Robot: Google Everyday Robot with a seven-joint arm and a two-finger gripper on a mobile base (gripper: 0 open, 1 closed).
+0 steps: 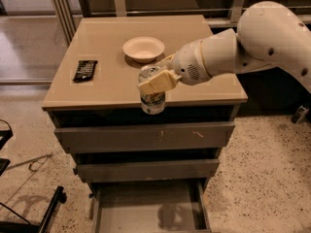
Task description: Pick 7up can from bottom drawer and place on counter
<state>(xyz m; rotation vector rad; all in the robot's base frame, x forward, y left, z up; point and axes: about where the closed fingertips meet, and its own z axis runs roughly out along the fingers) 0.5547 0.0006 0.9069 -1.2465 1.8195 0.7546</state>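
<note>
7up can [153, 102] — upright, long axis vertical, silver top with pull tab turned up toward the camera, whitish-green label showing below the clamp. Held in the air at the front edge of the counter [112, 84], lower half overlapping the thin lip and the dark gap above the top drawer. Pinched by the gripper [154, 77]: one beige finger [156, 83] laid across the near side of the can just under its rim, the other mostly hidden behind.

Reaching in from the right — white arm [233, 52], thick rounded segment high at the right edge, forearm sloping down and left to the wrist, fingers pointing left.

Well below, pulled out near the floor: bottom drawer [146, 205], a shallow grey tray. Above it, two scratched grey drawers [146, 137], pushed in. On the counter behind the can, a pale bowl [143, 48]; toward the left side, a dark packet [85, 70] lying flat.
</note>
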